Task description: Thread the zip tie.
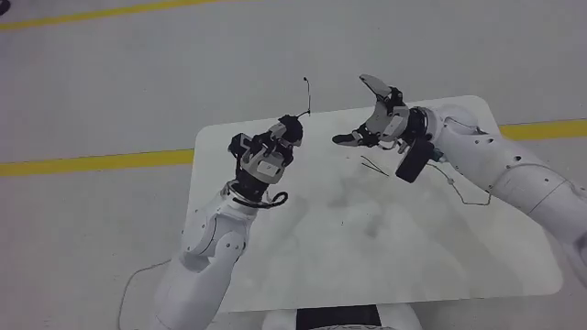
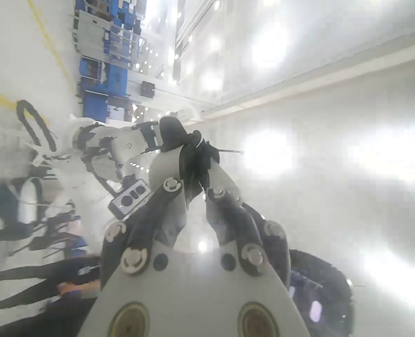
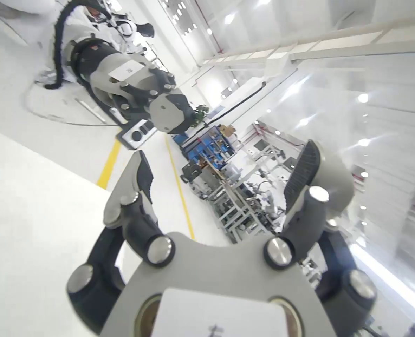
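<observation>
The zip tie (image 1: pixel 307 96) is off the tabletop (image 1: pixel 367 257), pinched at one end in the left pincer (image 1: pixel 289 130), whose fingers are closed together on it. The rest of the black strap stands out past the fingertips with a sharp bend in it. From where I stand it makes no loop, so I'd say the threading is not yet done.

The right pincer (image 1: pixel 359 110) hangs near it with its fingers spread wide and nothing between them. By my reckoning only the pick-up is finished. What's left is catching the free end, bending it round and feeding it through the head. A few thin strands (image 1: pixel 371 163) lie on the tabletop below.

As for writing, the left wrist carries a small white label (image 3: pixel 126 70), its print too small to make out.
</observation>
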`<state>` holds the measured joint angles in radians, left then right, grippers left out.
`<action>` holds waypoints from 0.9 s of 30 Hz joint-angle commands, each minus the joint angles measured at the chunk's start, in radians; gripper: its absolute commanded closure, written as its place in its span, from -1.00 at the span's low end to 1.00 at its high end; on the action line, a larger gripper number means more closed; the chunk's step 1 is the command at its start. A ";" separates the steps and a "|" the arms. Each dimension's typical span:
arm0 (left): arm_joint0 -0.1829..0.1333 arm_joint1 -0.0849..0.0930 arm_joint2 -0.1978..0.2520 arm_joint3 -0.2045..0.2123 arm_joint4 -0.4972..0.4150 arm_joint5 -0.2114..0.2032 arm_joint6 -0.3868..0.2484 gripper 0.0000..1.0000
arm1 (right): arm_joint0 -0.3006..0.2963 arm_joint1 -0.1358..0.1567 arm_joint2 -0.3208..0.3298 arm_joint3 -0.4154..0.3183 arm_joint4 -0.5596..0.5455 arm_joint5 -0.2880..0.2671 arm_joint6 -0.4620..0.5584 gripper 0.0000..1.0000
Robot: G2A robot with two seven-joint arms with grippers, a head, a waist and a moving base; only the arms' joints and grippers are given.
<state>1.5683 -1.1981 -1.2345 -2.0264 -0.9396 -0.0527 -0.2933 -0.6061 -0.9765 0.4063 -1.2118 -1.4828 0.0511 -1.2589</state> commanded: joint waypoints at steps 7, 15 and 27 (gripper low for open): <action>0.006 -0.017 0.045 0.010 -0.134 -0.035 0.077 1.00 | -0.066 -0.027 0.049 -0.040 0.025 0.050 0.065 -1.00; 0.005 -0.019 0.052 0.011 -0.145 -0.041 0.083 1.00 | -0.080 -0.043 0.063 -0.032 0.059 0.059 0.086 -1.00; 0.005 -0.019 0.052 0.011 -0.145 -0.041 0.083 1.00 | -0.132 -0.083 0.089 -0.076 0.100 -0.001 0.210 -1.00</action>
<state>1.5733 -1.2173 -1.1828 -2.0157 -1.0849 -0.0939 -0.2106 -0.7338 -1.0540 0.4948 -1.2872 -1.3877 0.0547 -1.0500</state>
